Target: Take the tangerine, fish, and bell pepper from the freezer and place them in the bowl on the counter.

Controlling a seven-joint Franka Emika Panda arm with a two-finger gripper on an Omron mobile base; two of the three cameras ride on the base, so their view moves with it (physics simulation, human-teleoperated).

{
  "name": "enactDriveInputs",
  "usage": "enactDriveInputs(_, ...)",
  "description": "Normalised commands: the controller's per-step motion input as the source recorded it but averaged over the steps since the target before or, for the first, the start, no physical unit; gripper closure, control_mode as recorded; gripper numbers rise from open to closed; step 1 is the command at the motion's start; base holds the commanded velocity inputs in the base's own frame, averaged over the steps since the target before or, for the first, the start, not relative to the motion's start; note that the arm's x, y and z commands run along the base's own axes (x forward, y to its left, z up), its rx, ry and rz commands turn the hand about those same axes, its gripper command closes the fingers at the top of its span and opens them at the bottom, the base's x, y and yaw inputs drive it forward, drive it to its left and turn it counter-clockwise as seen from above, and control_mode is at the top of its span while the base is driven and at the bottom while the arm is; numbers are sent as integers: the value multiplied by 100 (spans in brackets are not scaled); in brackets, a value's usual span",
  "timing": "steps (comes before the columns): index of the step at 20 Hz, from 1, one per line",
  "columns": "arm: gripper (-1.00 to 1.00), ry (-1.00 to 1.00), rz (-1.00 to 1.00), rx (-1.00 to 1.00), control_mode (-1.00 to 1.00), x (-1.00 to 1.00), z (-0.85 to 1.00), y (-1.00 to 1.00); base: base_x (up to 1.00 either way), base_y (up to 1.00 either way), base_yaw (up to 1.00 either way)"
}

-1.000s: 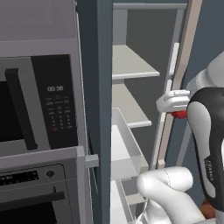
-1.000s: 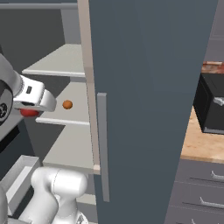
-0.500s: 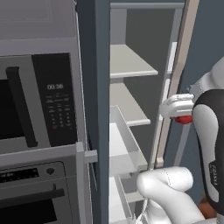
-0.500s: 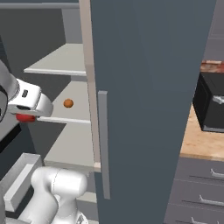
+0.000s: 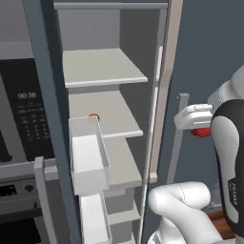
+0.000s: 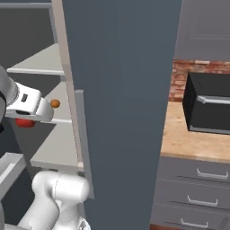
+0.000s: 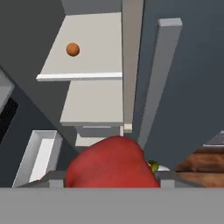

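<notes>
My gripper [image 5: 199, 126] is shut on the red bell pepper [image 5: 203, 132], held in the air outside the open freezer [image 5: 102, 66], by the door's edge. In the hand view the bell pepper [image 7: 111, 162] bulges between the fingertips of the gripper [image 7: 111, 178]. The right base view shows the gripper [image 6: 28, 115] with the bell pepper [image 6: 25, 122] under it. The tangerine [image 5: 94, 116] lies alone on a middle freezer shelf, and appears as tangerine [image 6: 55, 103] and tangerine [image 7: 72, 49]. The counter [image 6: 188, 141] runs to the right of the freezer door [image 6: 121, 90]. Fish and bowl are out of view.
Clear bins are fixed to the inside of the open left freezer door. The built-in microwave and oven front [image 5: 24, 114] is left of the freezer. A black appliance [image 6: 209, 108] sits on the counter against red brick. Grey drawers [image 6: 193, 193] are under the counter.
The whole picture has slid left in both base views, so the camera has moved. The gripper keeps the bell pepper and stays outside the freezer. The tangerine has not moved.
</notes>
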Motion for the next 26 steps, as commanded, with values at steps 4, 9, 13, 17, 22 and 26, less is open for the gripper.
enactDriveInputs(4, 100, 0, 0, 0, 100, 0, 0, 0, -3, -43, 0)
enactDriveInputs(9, 100, 0, 0, 0, 100, 0, 0, 0, -4, -72, -1)
enactDriveInputs(13, 100, 0, 0, 0, 100, 0, 0, 0, -4, -98, 0)
enactDriveInputs(17, 100, 0, 0, 0, 100, 0, 0, 0, 0, -100, 0)
enactDriveInputs(22, 100, 0, 0, 0, 100, 0, 0, 0, 0, -100, 0)
enactDriveInputs(26, 100, 0, 0, 0, 100, 0, 0, 0, 0, -100, 0)
